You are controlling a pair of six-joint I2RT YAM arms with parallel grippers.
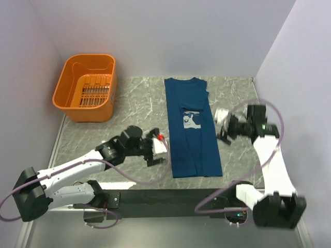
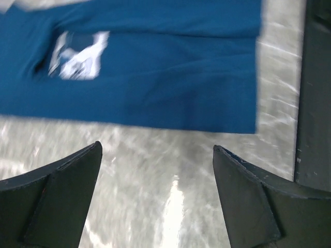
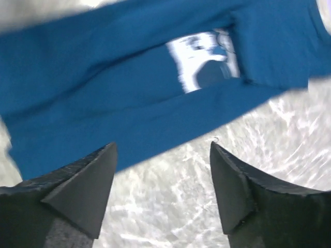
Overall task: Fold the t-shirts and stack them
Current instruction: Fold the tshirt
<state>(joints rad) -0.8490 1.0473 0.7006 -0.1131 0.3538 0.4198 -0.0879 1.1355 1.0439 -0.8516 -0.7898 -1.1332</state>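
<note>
My left gripper [image 1: 158,149] and right gripper [image 1: 221,128], both spread wide and empty, flank the folded navy t-shirt [image 1: 196,155] at centre frame

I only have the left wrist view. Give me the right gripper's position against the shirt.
Observer: The right gripper sits just off the shirt's right edge, level with the print, open and holding nothing.
Operator: Now tell me how the whole shirt lies.
Observer: It is one long folded strip, neck end farthest from the robot.
Operator: Name whatever else is out there.
Observer: An orange basket stands at the far left, apart from the shirt.
</note>
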